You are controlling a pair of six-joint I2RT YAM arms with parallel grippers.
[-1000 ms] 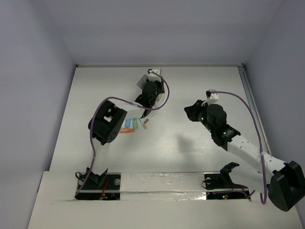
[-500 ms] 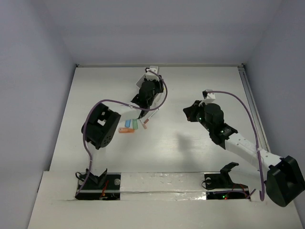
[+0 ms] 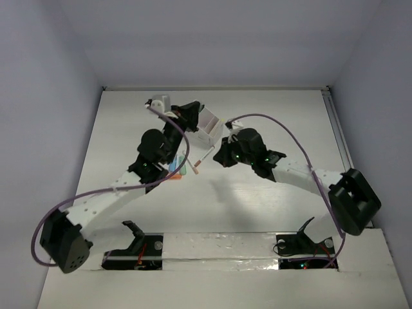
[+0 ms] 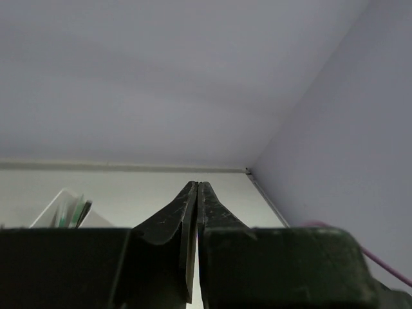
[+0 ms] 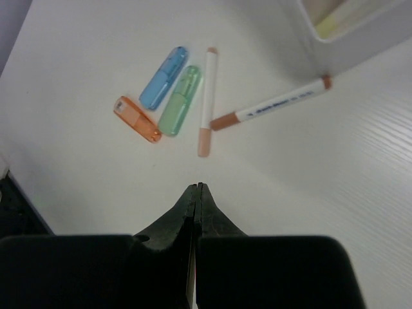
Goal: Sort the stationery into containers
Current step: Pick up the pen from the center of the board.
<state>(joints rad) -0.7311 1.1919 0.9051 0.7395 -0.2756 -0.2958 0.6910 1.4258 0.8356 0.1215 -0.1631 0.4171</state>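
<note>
The white container [image 3: 210, 126] stands at the back middle of the table, and in the left wrist view the container [image 4: 59, 211] shows green pens in it. On the table lie blue [image 5: 164, 77], green [image 5: 179, 100] and orange [image 5: 136, 119] chunky pieces. Two white pens with peach ends [image 5: 207, 100] [image 5: 273, 109] lie beside them, near the container's corner [image 5: 360, 48]. My left gripper [image 4: 196, 185] is shut and empty, raised just left of the container. My right gripper [image 5: 197, 187] is shut and empty, hovering a short way from the loose pens.
In the top view the loose pieces [image 3: 179, 168] lie partly under my left forearm [image 3: 138, 174]. Purple cables loop from both arms. The table's raised walls close the back and both sides.
Both arms have swung a long way. The left forearm now stretches up from the lower left, and the right gripper has moved left towards the pens. Both grippers have shut.
</note>
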